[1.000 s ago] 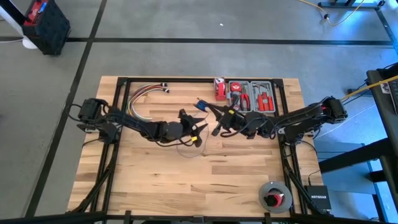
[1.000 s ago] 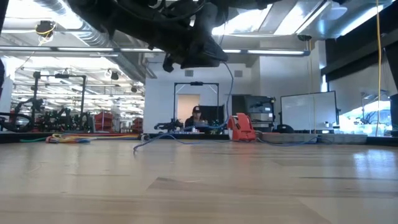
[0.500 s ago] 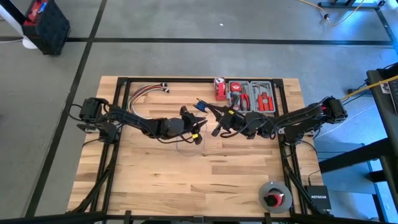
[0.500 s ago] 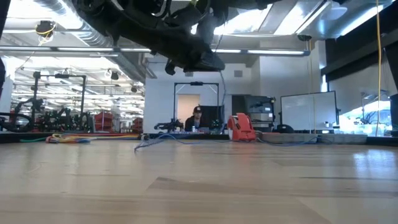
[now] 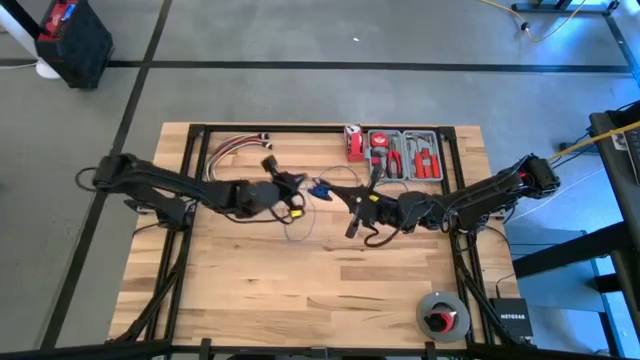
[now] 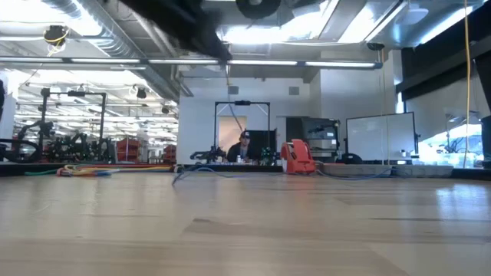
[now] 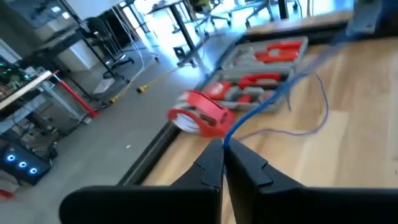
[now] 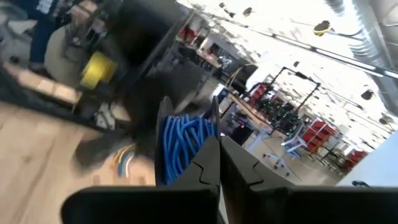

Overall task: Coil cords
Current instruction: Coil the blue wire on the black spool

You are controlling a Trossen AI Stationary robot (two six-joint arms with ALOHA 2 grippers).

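Note:
The blue cord shows as a small coil (image 5: 320, 187) held above the table's middle, between my two grippers. A thin slack loop (image 5: 300, 228) of it lies on the wood below. My left gripper (image 5: 299, 193) points toward the table's right and is shut on a strand of the cord (image 7: 292, 81). My right gripper (image 5: 338, 192) points toward the table's left and is shut at the coil (image 8: 183, 146). In the low view a thin strand (image 6: 228, 92) hangs from the dark arms at the top. My left gripper pinches a single strand of the cord (image 7: 227, 140) between its two fingertips. It comes at the strand nearly level, from the table's left. The strand runs off slack from the tips and loops down onto the wood (image 7: 314, 127). My right gripper is shut at the coil of several turns (image 8: 198, 142), level, from the table's right. The coil is lifted clear of the table. The fingertips (image 8: 211, 158) stand in front of the place of contact, so which turns they have does not show.
A grey tool tray (image 5: 405, 155) and a red tape dispenser (image 5: 353, 143) stand at the far edge. A bundle of coloured wires (image 5: 235, 150) lies far left. A grey disc reel (image 5: 442, 315) sits near right. The near half of the table (image 5: 250, 290) is bare wood.
My left gripper has risen and drawn back toward the table's far left, rolling as it went. In the low view it has climbed a little toward the top of the picture. My right gripper has swung a little toward the near edge with the coil.

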